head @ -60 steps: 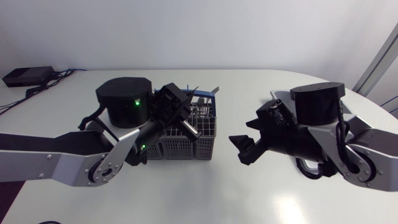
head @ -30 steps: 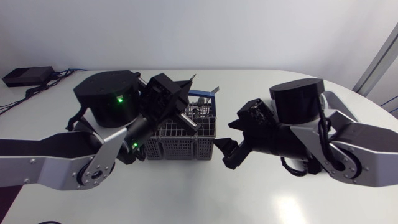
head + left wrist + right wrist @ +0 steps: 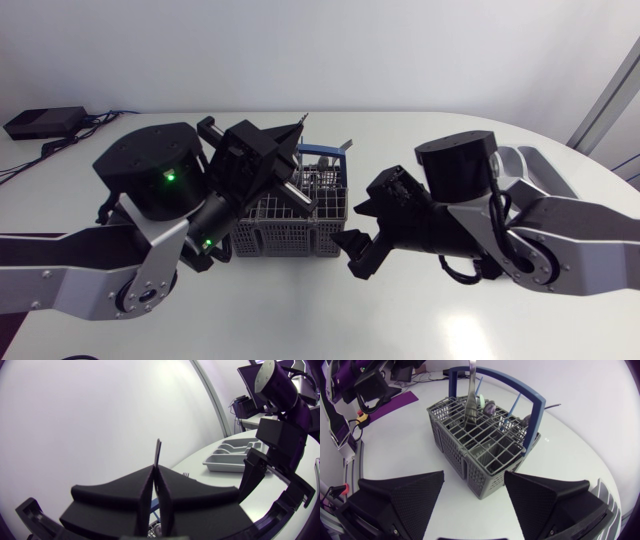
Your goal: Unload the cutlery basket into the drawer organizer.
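Closest to me, the right arm's matte black pincer (image 3: 474,480) hangs low over the white table (image 3: 420,320) with its two wedge-shaped fingers spread wide and nothing between them. It sits just in front of the near corner of the grey plastic mesh cutlery basket with the blue hoop handle (image 3: 485,460), pointing at it but not touching it.

The basket stands upright near the middle of the table, between the two arms. A few pieces stand in its far compartments, among them thin pale-blue handles (image 3: 514,407).

Above the basket, the left arm's black pincer (image 3: 290,150) is closed on the handle of a slim silver metal fork (image 3: 469,412). The fork hangs upright, tines up, handle end down at the level of the basket's top grid. I can't tell whether the handle end is clear of it. From that arm's own camera the two fingers press flat against each other, with the fork's tines, seen edge-on, poking up from between them.

Farther off on the right side of the table, behind the right arm, lies the pale grey drawer organizer tray with long compartments (image 3: 227,462), well apart from the basket.

At the far left corner sits a flat black box with cables (image 3: 40,122).
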`<state>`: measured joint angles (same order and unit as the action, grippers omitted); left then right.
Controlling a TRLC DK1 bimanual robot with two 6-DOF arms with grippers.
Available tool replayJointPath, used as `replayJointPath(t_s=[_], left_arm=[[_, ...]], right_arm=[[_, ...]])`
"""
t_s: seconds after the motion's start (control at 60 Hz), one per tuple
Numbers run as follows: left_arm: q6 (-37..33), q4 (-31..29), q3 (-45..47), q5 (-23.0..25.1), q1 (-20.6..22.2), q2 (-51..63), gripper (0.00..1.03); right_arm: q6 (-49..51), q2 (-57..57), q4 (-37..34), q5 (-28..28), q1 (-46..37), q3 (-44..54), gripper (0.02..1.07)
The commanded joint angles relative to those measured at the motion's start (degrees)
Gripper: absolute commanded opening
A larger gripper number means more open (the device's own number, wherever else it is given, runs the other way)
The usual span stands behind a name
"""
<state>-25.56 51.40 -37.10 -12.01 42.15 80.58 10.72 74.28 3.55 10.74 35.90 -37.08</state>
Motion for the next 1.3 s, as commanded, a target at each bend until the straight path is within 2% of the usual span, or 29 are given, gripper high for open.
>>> replayJointPath(t_s=[0.0,0.533,0.65,0.75,0.867,1.133,1.283], left_arm=[[-1.5,2.0,0.6,0.4,0.8,-2.0,0.08],[-2.4,2.2,-1.0,0.5,1.2,-7.7,0.09],[-0.5,-5.1,-4.5,0.8,1.1,-10.4,0.09],[4.2,-15.8,-9.3,3.6,0.4,-11.4,0.09],[10.4,-24.2,-14.1,6.8,-1.8,-11.0,0.09],[20.0,-33.4,-19.3,12.9,-5.0,-8.3,0.09],[23.5,-38.7,-22.8,16.2,-6.4,-6.2,0.09]], right_arm=[[-0.3,1.0,0.8,0.9,0.5,-1.9,0.89],[-0.4,1.8,1.8,1.9,0.6,-3.8,0.89],[-0.6,-3.4,0.0,3.5,-0.3,-3.7,0.89],[-1.4,-8.8,-2.2,5.3,-2.1,-3.6,0.89],[-2.8,-13.6,-4.8,7.1,-3.6,-3.6,0.89],[-9.5,-15.0,-8.0,15.6,-7.2,-7.3,0.89],[-11.7,-11.5,-8.6,18.1,-8.0,-11.7,0.89]])
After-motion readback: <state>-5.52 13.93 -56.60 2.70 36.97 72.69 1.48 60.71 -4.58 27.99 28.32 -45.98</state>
